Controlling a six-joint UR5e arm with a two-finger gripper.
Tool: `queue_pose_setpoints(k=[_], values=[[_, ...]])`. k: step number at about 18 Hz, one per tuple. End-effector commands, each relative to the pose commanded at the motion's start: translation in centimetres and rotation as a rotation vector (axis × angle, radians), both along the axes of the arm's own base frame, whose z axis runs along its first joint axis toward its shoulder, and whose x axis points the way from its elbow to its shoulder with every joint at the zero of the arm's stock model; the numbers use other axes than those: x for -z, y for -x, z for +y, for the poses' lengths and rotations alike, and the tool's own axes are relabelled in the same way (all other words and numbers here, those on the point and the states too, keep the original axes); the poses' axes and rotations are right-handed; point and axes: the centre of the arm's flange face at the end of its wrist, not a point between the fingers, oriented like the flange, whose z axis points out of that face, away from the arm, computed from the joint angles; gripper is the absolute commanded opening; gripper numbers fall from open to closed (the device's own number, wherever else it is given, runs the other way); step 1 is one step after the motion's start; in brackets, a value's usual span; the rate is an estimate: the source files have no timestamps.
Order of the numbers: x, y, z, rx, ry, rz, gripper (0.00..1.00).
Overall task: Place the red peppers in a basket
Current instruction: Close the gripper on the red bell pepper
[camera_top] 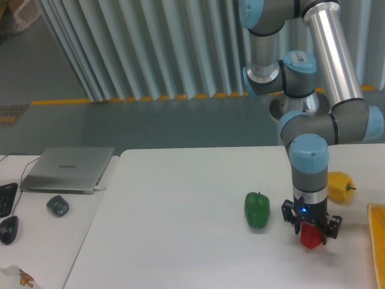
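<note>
The red pepper (pixel 310 236) sits on the white table, right of centre near the front. My gripper (pixel 311 233) comes straight down over it, with one finger on each side pressed against the pepper, so it is shut on it. The gripper body hides the pepper's top and stem. The pepper still looks to be resting on the table. Only a narrow yellow-orange strip of the basket (pixel 379 241) shows, at the right edge of the view, a short way right of the gripper.
A green pepper (pixel 257 209) stands just left of the gripper. A yellow pepper (pixel 340 186) lies behind it to the right. On the grey side desk at left are a laptop (pixel 66 168), two mice (pixel 58 205) and a keyboard corner.
</note>
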Motion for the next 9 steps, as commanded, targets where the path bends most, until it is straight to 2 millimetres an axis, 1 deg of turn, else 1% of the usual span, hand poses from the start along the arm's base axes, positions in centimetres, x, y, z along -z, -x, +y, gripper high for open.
queue_pose_setpoints(k=[2, 3, 4, 6, 9], values=[[-0.5, 0.0, 0.1, 0.017, 0.002, -0.001, 0.33], [-0.8, 0.1, 0.1, 0.017, -0.001, 0.003, 0.28], [-0.8, 0.0, 0.1, 0.012, 0.0, 0.004, 0.13], [-1.0, -0.1, 0.1, 0.02, 0.002, 0.002, 0.12], [-3.4, 0.2, 0.0, 0.017, -0.011, 0.008, 0.12]])
